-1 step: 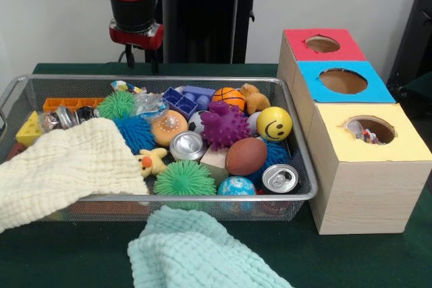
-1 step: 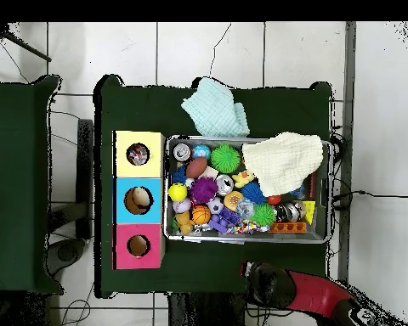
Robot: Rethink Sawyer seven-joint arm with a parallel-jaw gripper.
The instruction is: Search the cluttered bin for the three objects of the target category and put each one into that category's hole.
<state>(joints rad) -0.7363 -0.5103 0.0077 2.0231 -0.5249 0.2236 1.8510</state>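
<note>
The gripper (image 1: pixel 140 61) hangs behind the mesh bin's (image 1: pixel 297 197) far rim; it is wide open. The piled toys, like the basketball (image 1: pixel 231 97), lie forward and below.

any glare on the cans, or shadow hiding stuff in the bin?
Front view: soft, even light; small highlights on the can tops, nothing washed out; the cream cloth hides the bin's left part, not shadow. Overhead view: even light, no glare; the box holes show their insides.
</note>
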